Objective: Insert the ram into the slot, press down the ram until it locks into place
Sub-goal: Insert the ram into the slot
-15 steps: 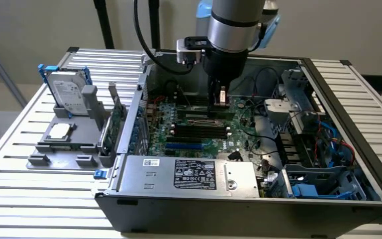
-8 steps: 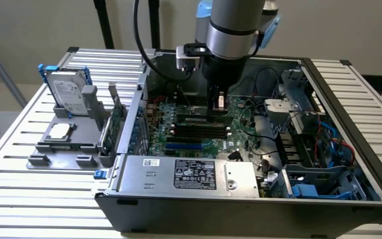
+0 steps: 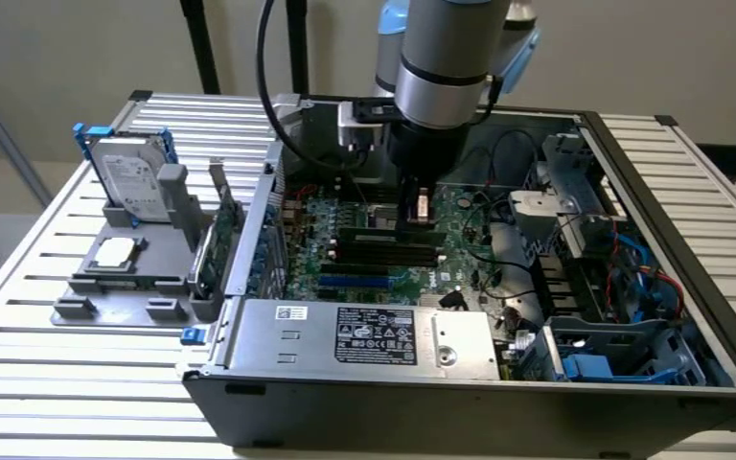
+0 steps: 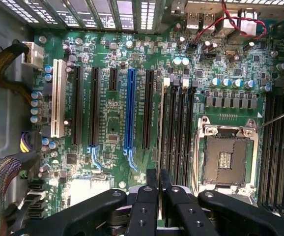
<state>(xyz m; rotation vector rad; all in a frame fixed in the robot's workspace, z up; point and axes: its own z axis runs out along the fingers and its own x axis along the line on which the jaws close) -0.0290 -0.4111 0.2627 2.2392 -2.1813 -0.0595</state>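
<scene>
My gripper (image 3: 417, 213) hangs inside the open computer case over the green motherboard (image 3: 342, 273). In the wrist view its two black fingers (image 4: 152, 184) stand almost together, shut on the ram (image 4: 160, 123), which I see edge-on as a thin pale line running away from the fingertips. The ram (image 3: 375, 233) is level and sits just above the row of long black memory slots (image 4: 175, 132), beside the processor socket (image 4: 225, 157). Seen from the exterior camera, the slots (image 3: 387, 254) lie directly below the stick. I cannot tell whether the ram touches a slot.
A bright-blue socket (image 4: 130, 108) and black expansion sockets lie beside the memory slots. Cable bundles (image 4: 4, 182) line the case wall. On the exterior view's left, outside the case (image 3: 471, 398), stand a hard drive (image 3: 131, 177), a processor (image 3: 115, 251) and an upright green card (image 3: 223, 235).
</scene>
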